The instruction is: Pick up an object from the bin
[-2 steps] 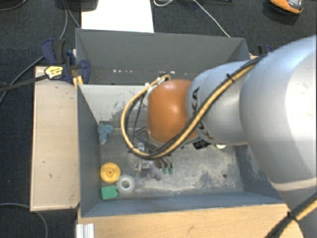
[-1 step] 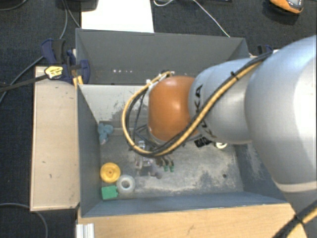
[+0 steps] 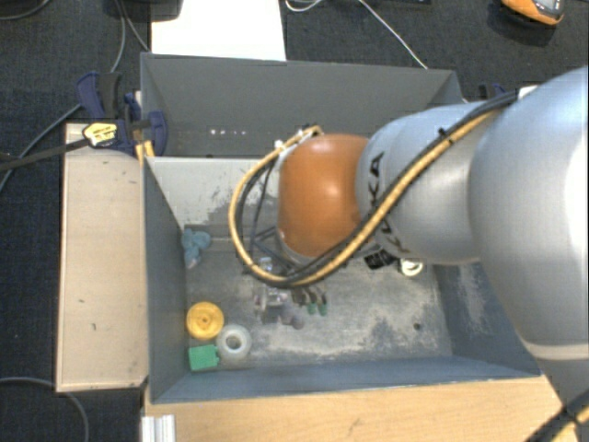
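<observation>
A robotics lab: industrial arm point(image 3: 515, 182), metal bin point(image 3: 294, 99), cables point(image 3: 391, 30) across dark carpet point(image 3: 46, 35).

One overhead camera looks obliquely down into the bin point(image 3: 294, 99), arm point(image 3: 497, 182) at right.

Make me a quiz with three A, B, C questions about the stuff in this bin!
1. Where is the green block?
A. the bin's lower left corner in the camera view
B. the far right corner
C. on the rim

2. What colour is the round knob next to it?
A. red
B. yellow
C. black

3. How does the clear ring lie?
A. flat, hole up
B. standing on edge
C. leaning on the wall

Answers:
1 A, it sits in that corner, apart from the gripper.
2 B, it is plainly yellow.
3 A, its hole faces the camera.
</observation>
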Controlling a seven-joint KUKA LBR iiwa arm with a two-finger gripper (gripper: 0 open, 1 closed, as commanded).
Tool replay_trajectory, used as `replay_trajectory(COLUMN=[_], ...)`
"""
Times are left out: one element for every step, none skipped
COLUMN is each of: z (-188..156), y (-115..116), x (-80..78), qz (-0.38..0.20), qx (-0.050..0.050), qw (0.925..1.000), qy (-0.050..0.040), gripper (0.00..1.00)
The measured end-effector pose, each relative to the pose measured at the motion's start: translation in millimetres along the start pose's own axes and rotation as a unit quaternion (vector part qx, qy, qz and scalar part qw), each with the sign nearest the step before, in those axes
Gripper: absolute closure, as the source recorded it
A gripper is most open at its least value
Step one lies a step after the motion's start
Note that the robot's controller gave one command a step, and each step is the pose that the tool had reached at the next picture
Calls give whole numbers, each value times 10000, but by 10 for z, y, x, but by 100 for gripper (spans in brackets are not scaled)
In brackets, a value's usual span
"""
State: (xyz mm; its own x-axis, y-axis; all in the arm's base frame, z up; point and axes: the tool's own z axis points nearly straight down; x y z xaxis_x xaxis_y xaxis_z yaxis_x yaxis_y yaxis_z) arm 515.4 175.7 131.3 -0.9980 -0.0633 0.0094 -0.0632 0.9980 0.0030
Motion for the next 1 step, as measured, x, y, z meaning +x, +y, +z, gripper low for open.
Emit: replay_trajectory(z=[-134], y=[0], x=[1], qz=[0], qx=[0], qw=[10000], qy=[-1], gripper=[100])
